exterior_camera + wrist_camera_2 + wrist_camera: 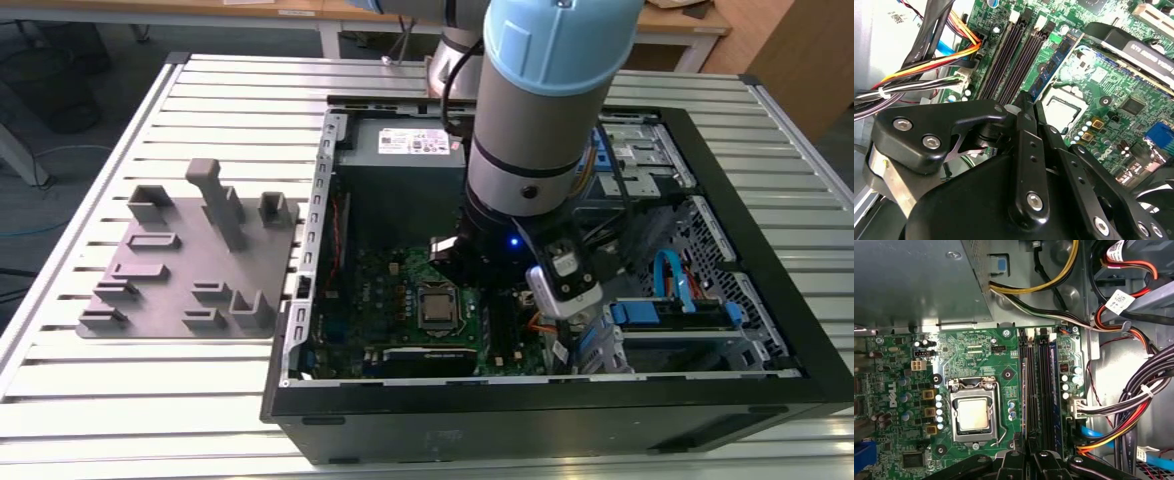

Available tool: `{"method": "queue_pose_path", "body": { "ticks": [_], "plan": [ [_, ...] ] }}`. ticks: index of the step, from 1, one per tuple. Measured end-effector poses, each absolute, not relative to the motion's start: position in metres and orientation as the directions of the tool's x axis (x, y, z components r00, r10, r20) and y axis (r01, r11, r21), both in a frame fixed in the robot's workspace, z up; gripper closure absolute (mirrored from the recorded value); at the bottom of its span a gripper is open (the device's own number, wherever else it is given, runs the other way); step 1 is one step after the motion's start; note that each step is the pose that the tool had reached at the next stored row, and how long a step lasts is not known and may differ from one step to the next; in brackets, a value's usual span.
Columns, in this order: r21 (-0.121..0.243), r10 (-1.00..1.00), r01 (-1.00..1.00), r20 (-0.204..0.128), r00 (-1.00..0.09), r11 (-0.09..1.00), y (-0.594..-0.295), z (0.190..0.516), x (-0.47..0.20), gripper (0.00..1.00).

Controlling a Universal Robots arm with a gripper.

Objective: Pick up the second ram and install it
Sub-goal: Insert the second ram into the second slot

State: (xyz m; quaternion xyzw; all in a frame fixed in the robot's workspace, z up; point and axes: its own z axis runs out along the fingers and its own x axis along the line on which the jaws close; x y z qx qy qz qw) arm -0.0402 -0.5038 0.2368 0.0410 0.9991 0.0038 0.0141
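- Exterior view: the arm [541, 110] reaches down into the open computer case [747, 385] that lies on the slatted table [160, 400]. The tool [497, 262] hangs low over the green motherboard [387, 290], near the processor socket [437, 308]. A grey fixture block [187, 265] sits on the table at the exterior view's left, apart from the case.
- Second wrist view: the tool's black fingers [1026, 145] stand close together above the memory slots [1011, 55]. A dark stick with a blue edge, the second ram [1054, 62], stands on the side nearest the socket. Whether the tool has hold of anything, I cannot tell.
- First wrist view: the slots [1035, 385] run beside the socket [973, 412]; the ram [1054, 390] stands on their near side, toward the socket. The fingertips [1024, 462] sit at the slots' near end.
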Motion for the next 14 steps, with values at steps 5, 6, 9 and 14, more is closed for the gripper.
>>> {"method": "queue_pose_path", "body": {
  "ticks": [5, 6, 9, 14],
  "plan": [
    [0.009, 0.082, 0.082, -0.028, -0.996, 0.997, -0.5038, 0.234, -0.0401, 0.86],
    [0.009, 0.082, 0.082, -0.028, -0.996, 0.997, -0.5038, 0.2335, -0.04, 0.86],
    [0.009, 0.082, 0.082, -0.028, -0.996, 0.997, -0.5038, 0.2321, -0.0399, 0.86],
    [0.009, 0.082, 0.082, -0.028, -0.996, 0.997, -0.5038, 0.2297, -0.0397, 0.86]
  ]
}}
